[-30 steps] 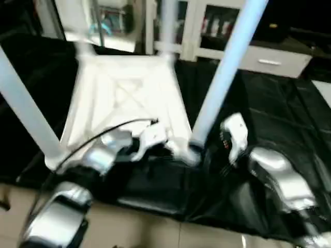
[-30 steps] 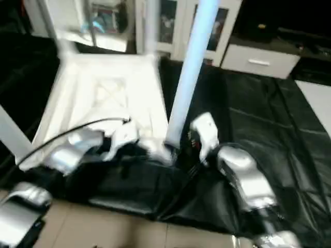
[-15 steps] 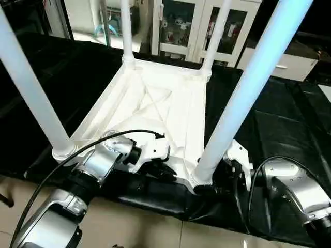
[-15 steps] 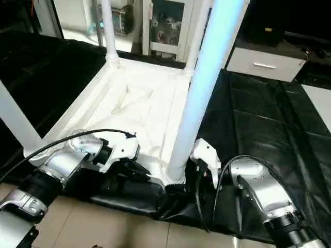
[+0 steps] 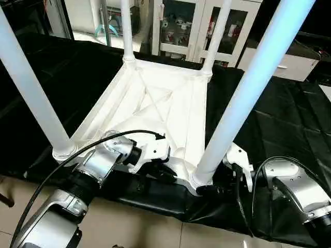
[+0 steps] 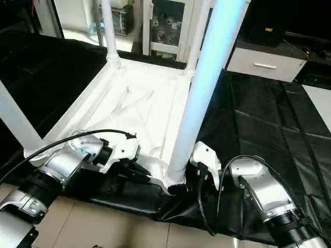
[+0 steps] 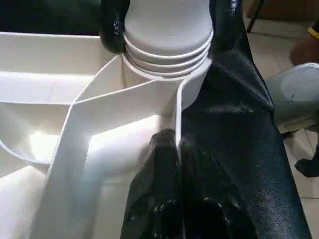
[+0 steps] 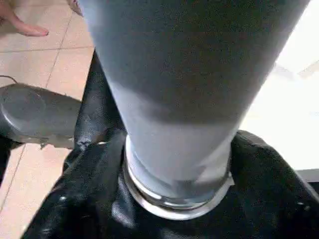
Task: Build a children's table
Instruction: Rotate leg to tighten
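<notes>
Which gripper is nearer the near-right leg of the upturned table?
Right. The right gripper has its fingers either side of that leg's base at the corner socket. The left gripper is shut on the tabletop's near rim, a little way along from the leg.

glossy white plastic tabletop [image 5: 170, 111] — shiny black sheet [image 5: 279, 119]

Our left arm reaches in from 7 o'clock, its left pincer [image 7: 177, 149] pinched closed. Our right arm comes from 5 o'clock, right pincer [image 8: 174, 164] fingers partly open.
</notes>
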